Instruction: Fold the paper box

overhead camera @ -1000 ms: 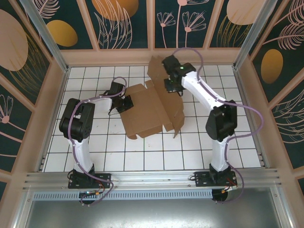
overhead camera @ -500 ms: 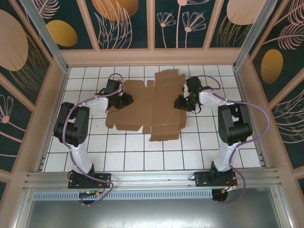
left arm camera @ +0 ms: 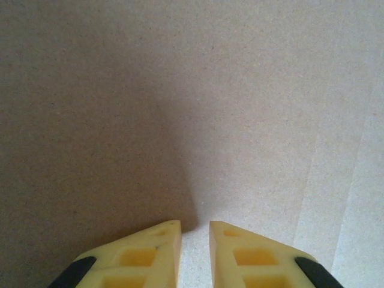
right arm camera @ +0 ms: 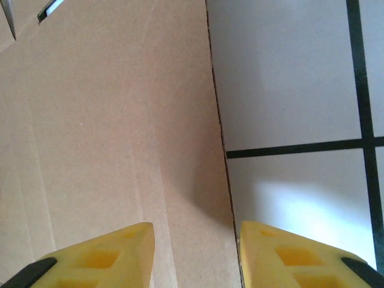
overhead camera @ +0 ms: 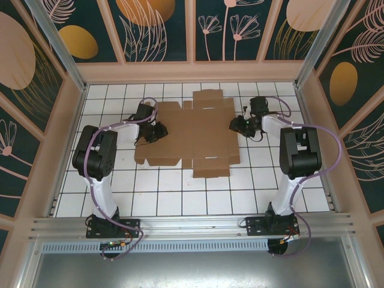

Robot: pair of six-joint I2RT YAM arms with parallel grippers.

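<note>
Paper box: one plain brown cardboard sheet, die-cut, lying flat and unfolded on the white tiled tabletop. We place it in the middle of the tiles, toward the far side, between the two arms.

Shape: a broad rectangular panel with a short flap at the far edge, another at the near edge, and notched tabs along the left side.

Surface: matt, finely grained, uncoated. From the left wrist the board shows faint parallel crease lines at the right. From the right wrist the board shows similar creases and a narrow cut slit at the upper left.

Left fingers: yellow moulded plastic with hollow cells, low over the sheet's left part. We see only a narrow gap between them, with bare board showing in it and nothing held.

Right fingers: same make, parted wider, at the sheet's right edge. That straight cut edge runs between them, with board on one side and glossy white tile on the other. They grip nothing.

Edges and room: dark grout lines cross the tiles. Bare tile lies open on the near side of the sheet and right of the cut edge. A pale peach frame rail bounds the far side, close to the far flap.
</note>
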